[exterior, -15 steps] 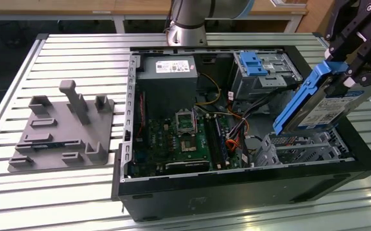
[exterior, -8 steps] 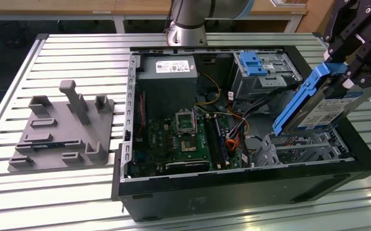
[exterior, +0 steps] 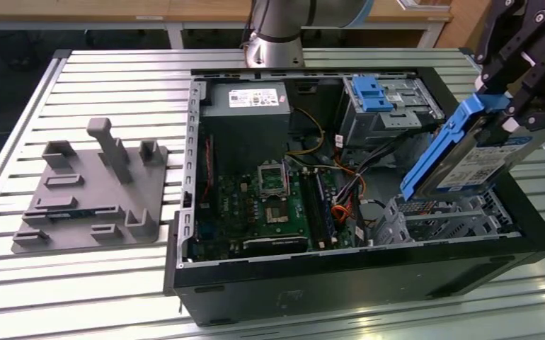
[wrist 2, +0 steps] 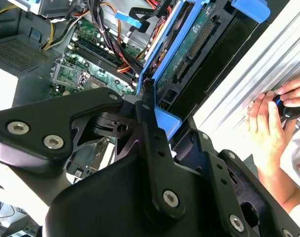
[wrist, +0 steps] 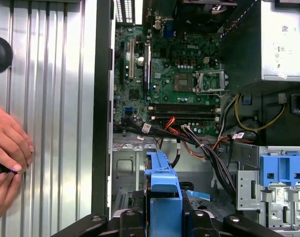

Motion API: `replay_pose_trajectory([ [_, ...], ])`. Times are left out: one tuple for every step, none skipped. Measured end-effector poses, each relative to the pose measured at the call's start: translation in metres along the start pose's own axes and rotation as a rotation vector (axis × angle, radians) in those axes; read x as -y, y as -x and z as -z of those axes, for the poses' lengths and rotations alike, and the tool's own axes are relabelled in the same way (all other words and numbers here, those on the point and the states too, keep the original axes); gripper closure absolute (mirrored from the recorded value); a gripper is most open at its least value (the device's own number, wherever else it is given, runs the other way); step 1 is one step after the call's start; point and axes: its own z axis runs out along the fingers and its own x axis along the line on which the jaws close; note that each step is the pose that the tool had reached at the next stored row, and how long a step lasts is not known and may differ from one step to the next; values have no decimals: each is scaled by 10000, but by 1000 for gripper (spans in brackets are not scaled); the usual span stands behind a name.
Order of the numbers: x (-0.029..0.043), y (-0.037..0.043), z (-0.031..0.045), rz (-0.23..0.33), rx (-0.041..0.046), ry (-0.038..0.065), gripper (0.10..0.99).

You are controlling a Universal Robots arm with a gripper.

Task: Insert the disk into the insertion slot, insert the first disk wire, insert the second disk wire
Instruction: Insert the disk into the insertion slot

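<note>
Exterior view, upper right of frame: the gripper (exterior: 510, 110) has its fingers clamped across the disk (exterior: 475, 159), biting on the blue carrier near its high end.

- The disk hangs nearly upright with its label showing. Its high end points to the upper right. Its low end is down over the insertion slot (exterior: 447, 216), the perforated silver cage in the lower right corner of the open computer case (exterior: 348, 265).
- The low corner is right at the cage mouth. Cannot tell whether it touches. The disk is not seated.
- The taller grey bay (exterior: 386, 106) with the blue latch stands behind, toward the top of the frame. It is apart from the disk.
- A wire bundle (exterior: 348, 188) of orange, red and black leads lies just beside the cage on the exterior view's left. The first wrist view shows it crossing close to the carrier edge.
- A person's hands (wrist: 9, 148) rest on the slatted tabletop (exterior: 112, 78) just outside the case wall.

Judgement on doing this step well:

- The disk looks about in line with the cage. The carrier's long edges should run parallel to the cage walls before any push.
- The slot is only slightly wider than the carrier, so a skewed entry would likely jam a blue rail on the sheet metal.
- Keep the grip high on the carrier so the fingers do not meet the cage rim.
- Go slowly, and watch that no lead is trapped under the low end.
- The hands are near enough to the case to deserve caution.
</note>
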Motion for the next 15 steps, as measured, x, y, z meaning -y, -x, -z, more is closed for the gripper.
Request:
replay_pose_trajectory([
  [0, -1, -5, 0, 0, 0, 722],
  [1, -1, -9, 0, 1, 0, 722],
  [2, -2, -14, 0, 1, 0, 722],
  [3, -2, -19, 1, 1, 0, 722],
  [4, -3, -23, 0, 2, 0, 722],
  [4, -4, -27, 0, 1, 0, 722],
  [5, -4, -32, 0, 1, 0, 722],
  [6, -4, -37, 0, 1, 0, 722],
  [6, -5, -41, 0, 1, 0, 722],
  [7, -5, -46, 0, 1, 0, 722],
  [7, -6, -50, 0, 1, 0, 722],
  [7, -6, -54, 0, 1, 0, 722],
  [8, -6, -58, 0, 1, 0, 722],
  [8, -7, -62, 0, 1, 0, 722],
  [8, -8, -66, 0, 1, 0, 722],
])
